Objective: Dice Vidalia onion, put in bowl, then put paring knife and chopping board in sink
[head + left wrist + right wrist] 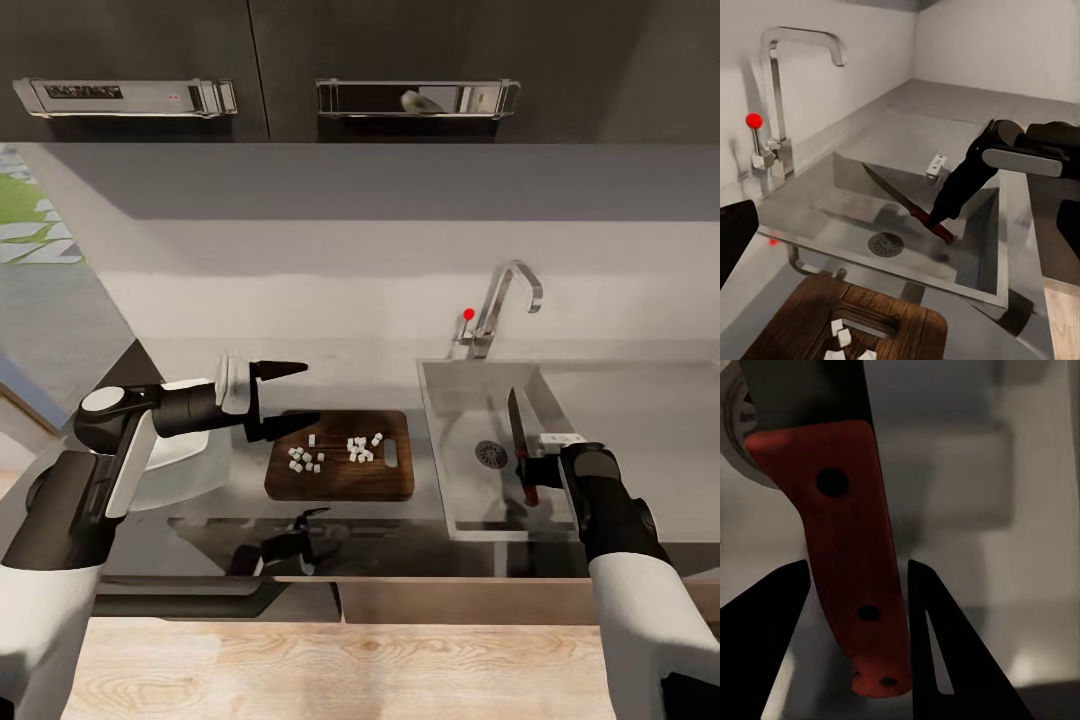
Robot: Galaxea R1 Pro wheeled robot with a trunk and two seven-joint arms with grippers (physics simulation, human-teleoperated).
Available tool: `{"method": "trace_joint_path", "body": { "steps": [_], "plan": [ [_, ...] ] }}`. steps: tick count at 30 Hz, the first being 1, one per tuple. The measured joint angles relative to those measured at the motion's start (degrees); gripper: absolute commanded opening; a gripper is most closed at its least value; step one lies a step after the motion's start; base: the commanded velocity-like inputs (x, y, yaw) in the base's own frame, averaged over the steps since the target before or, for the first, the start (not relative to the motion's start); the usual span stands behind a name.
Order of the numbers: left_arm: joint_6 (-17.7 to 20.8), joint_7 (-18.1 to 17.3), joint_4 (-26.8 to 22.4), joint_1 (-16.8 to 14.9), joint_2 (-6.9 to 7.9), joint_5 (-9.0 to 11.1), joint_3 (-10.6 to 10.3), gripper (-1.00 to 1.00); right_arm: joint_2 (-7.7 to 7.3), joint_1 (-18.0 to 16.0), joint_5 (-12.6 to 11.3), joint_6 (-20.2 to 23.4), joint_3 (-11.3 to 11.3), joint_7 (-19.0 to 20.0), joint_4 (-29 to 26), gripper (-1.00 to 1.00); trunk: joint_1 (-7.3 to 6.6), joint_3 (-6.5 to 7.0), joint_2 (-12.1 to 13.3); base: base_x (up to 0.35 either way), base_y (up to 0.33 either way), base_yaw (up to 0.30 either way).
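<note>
In the head view, the right gripper (533, 470) held the paring knife (520, 440) over the sink (450, 440); the left gripper (295, 397), fingers apart, hovered beside the chopping board (340, 480). The left wrist view showed the knife (904, 201) angled above the drain (886, 244). In the right wrist view, fingers flanked its rigid red handle (855, 555), the sensible hold; contact was unclear.

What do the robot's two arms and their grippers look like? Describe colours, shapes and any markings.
Both arms have white upper shells and glossy black forearms. The left arm has a round white-capped joint, a pale collar at the wrist, and a left gripper with two tapering black fingers. The right gripper is black, with a small white block beside its wrist.
</note>
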Motion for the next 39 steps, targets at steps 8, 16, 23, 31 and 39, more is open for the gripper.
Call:
{"method": "trace_joint_path", "body": {
  "steps": [8, 16, 23, 31, 39],
  "plan": [
    [0.0, -0.2, 0.0, 0.0, 0.0, 0.0, 0.1, 1.0, 0.02, 0.0, 0.0, 0.0, 0.0, -3.9, 3.1, -1.0, -0.01, 0.0, 0.0, 0.108, 0.0, 0.0],
    [0.0, -0.2, 0.0, 0.0, 0.0, 0.0, 0.1, 1.0, 1.33, 0.0, 1.2, -0.2, -0.1, -4.2, 3.2, -1.0, -0.01, 0.01, 0.0, 0.007, 0.0, 0.0],
    [0.0, -0.2, 0.0, 0.0, 0.0, 0.0, 0.1, 1.0, 1.58, 0.0, 1.0, -0.1, 0.0, -4.2, 3.2, -1.0, -0.01, 0.0, 0.0, 0.041, 0.0, 0.0],
    [0.0, -0.2, 0.0, 0.0, 0.0, 0.0, 0.0, 1.0, 1.65, 0.0, 1.0, 0.0, 0.0, -4.1, 3.1, -1.0, -0.01, 0.0, 0.0, 0.002, 0.0, 0.0],
    [0.0, -0.2, 0.0, 0.0, 0.0, 0.0, 0.0, 1.0, 2.06, 0.0, 1.3, 0.6, 0.0, -4.1, 2.9, -1.0, -0.01, 0.01, 0.0, 0.0, 0.0, 0.0]
  ]
}}
